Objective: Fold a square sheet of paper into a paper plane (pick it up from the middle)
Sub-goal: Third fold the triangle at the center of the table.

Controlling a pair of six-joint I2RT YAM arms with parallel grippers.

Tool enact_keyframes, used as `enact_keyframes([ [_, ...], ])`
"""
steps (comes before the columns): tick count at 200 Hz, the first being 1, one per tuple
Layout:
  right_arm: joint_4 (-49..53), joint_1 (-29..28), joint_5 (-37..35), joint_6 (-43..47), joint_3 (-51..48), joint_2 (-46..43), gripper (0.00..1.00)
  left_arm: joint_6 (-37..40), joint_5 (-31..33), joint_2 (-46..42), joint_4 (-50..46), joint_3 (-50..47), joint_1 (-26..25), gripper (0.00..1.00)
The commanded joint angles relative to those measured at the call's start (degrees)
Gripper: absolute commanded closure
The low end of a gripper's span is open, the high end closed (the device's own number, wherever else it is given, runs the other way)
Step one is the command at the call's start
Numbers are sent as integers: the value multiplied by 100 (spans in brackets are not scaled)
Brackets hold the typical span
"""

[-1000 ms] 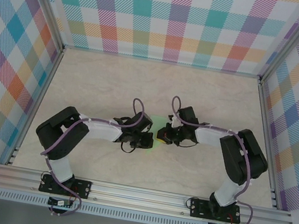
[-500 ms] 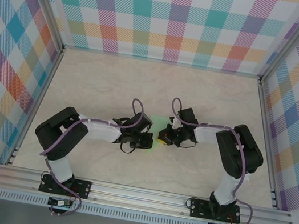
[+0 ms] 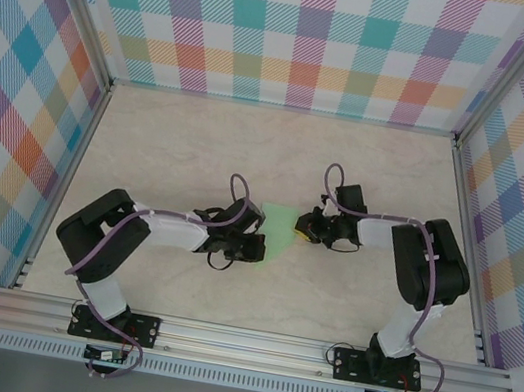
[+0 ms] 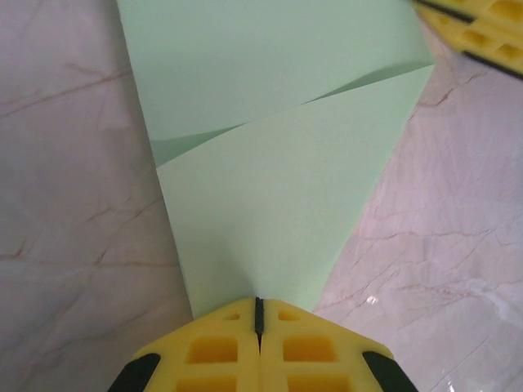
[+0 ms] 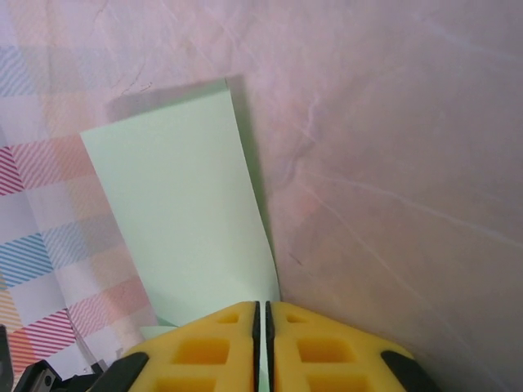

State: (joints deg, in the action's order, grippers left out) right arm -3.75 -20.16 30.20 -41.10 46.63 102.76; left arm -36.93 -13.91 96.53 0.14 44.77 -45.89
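Observation:
The sheet of paper (image 3: 279, 227) is light green and partly folded, lying at the middle of the table between my two grippers. My left gripper (image 3: 258, 247) is at its near left corner. In the left wrist view the yellow jaws of the left gripper (image 4: 258, 306) are shut on the narrow end of the paper (image 4: 270, 163), which widens away with a diagonal flap across it. My right gripper (image 3: 305, 228) is at the paper's right edge. In the right wrist view the right gripper (image 5: 263, 310) shows a thin slit between its jaws, and the edge of the paper (image 5: 180, 212) runs into it.
The marble-patterned table (image 3: 190, 143) is ringed by checked cloth walls (image 3: 301, 30). An aluminium rail (image 3: 247, 341) runs along the near edge with both arm bases. The right gripper's yellow fingers (image 4: 482, 24) show at the top right of the left wrist view.
My right gripper has moved to the right and a little farther back, and more of the green paper now shows spread out between the grippers. The left arm has barely moved.

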Motion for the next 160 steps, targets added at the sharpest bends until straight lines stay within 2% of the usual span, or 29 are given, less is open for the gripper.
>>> enact_keyframes([
  [1, 186, 48, -73, 170, -113, -533, 84, 290, -41, -287, -717, -357, -5, 97],
  [37, 513, -22, 213, 151, -346, -1043, 73, 401, -221, -1018, -732, -645, -7, 96],
  [76, 673, -247, 356, -127, -603, -1171, 63, 388, -111, -1512, -715, -462, -1, 84],
  [160, 639, -699, 502, -346, -488, -747, 58, 416, 306, -611, -639, 168, 182, 84],
])
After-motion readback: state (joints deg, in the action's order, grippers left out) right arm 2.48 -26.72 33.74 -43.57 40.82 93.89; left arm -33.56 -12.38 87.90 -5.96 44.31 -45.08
